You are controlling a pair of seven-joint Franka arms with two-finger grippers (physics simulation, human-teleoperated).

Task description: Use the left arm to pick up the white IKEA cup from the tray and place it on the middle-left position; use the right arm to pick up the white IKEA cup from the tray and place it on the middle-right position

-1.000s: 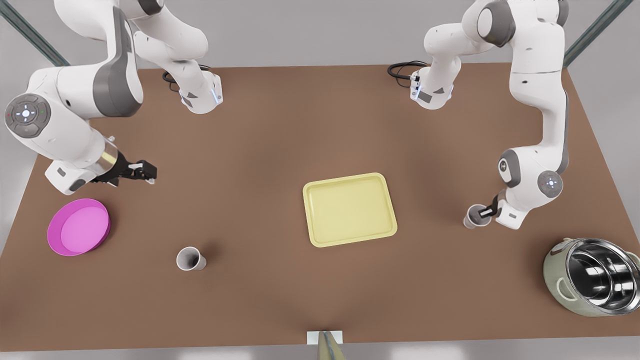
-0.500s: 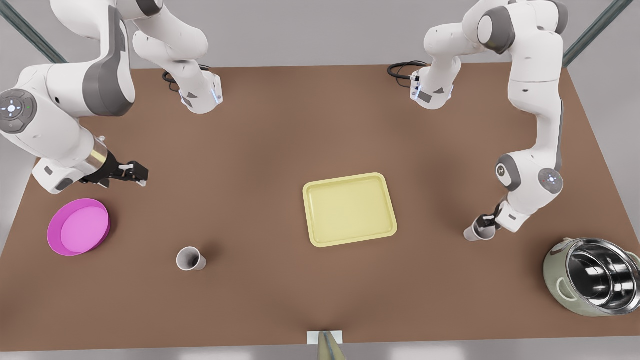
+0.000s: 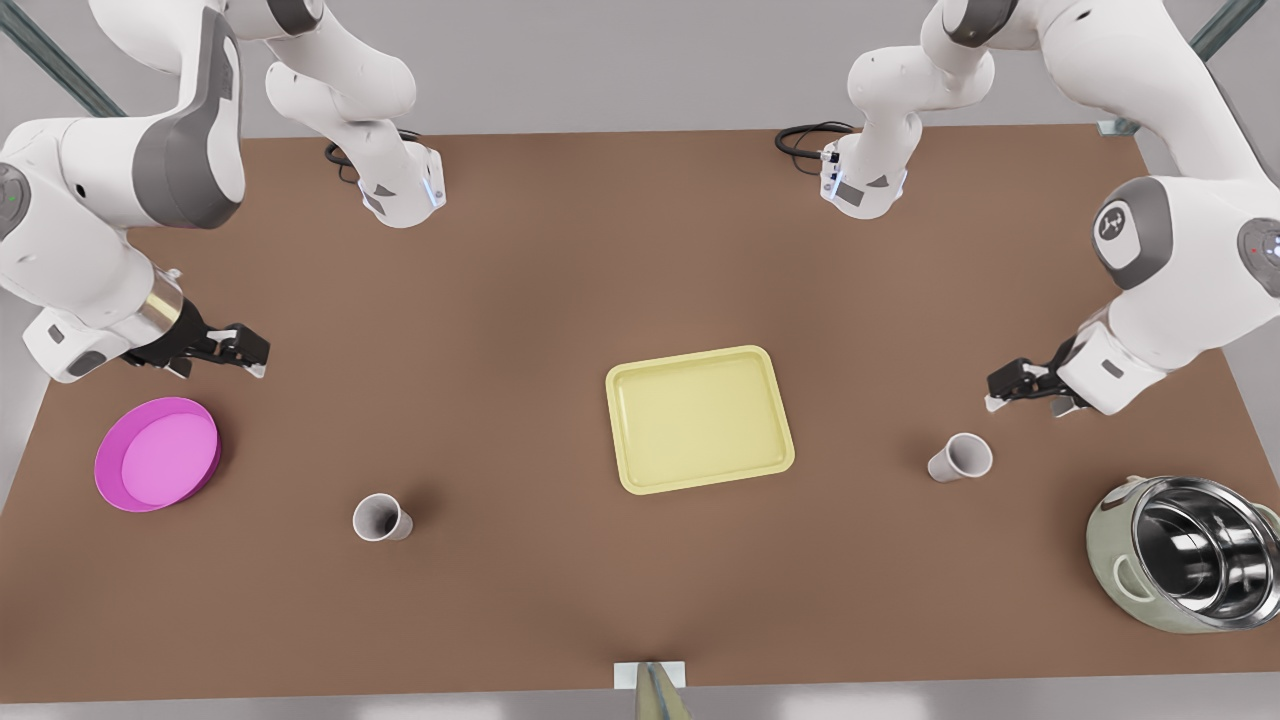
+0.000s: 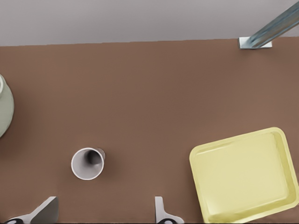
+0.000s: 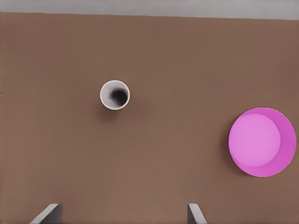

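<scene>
So my left gripper is hanging wide open with nothing in it, raised high and back from one white cup that stands upright on the bare table, off the tray. My left wrist view catches that cup next to the yellow tray, plus a sliver of the green pot. My right gripper is spread open and empty too. Its wrist view gets the other cup and the pink dish, well apart.
</scene>
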